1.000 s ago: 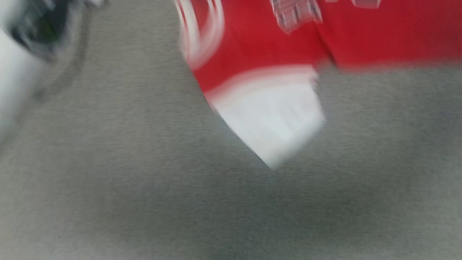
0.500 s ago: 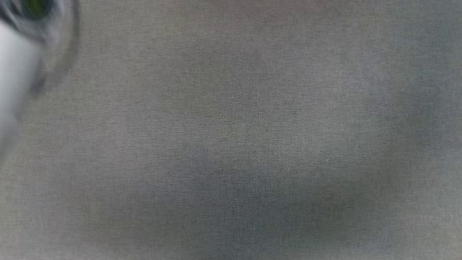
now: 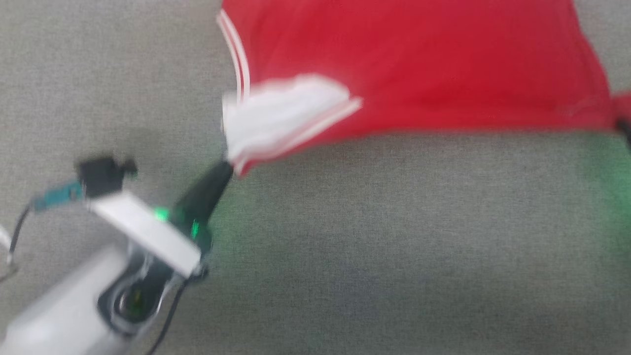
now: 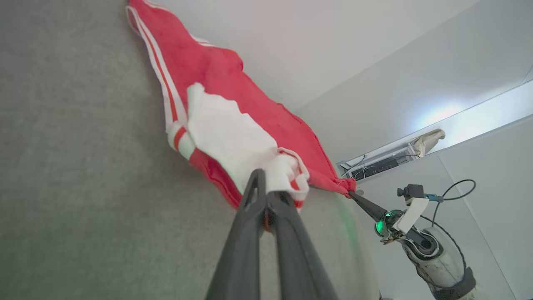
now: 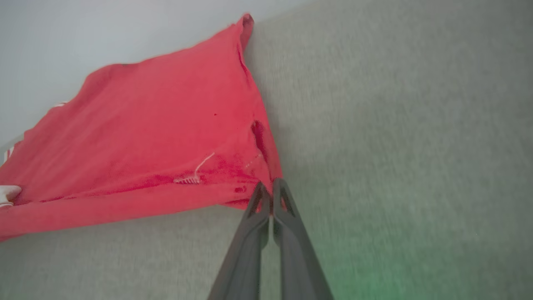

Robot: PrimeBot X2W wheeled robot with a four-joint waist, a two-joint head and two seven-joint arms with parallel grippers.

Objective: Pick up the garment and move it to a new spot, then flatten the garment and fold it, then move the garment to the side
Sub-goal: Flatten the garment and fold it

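The garment (image 3: 419,64) is stretched sideways between the left hand (image 4: 264,196) and right hand (image 5: 270,187), both clenched on its near corners (equally close, really).

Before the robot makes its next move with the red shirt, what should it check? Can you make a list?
1. Left gripper pinching the garment: ok, shut on the end of the white sleeve.
2. Right gripper pinching it: ok, shut on a red corner.
3. Cloth pulled taut between them: ok, the near edge runs almost straight.
4. Sleeve smoothed out: not ok, it is bunched over the red.
5. Far edge lying flat on the grey surface: cannot tell, the head view is blurred.
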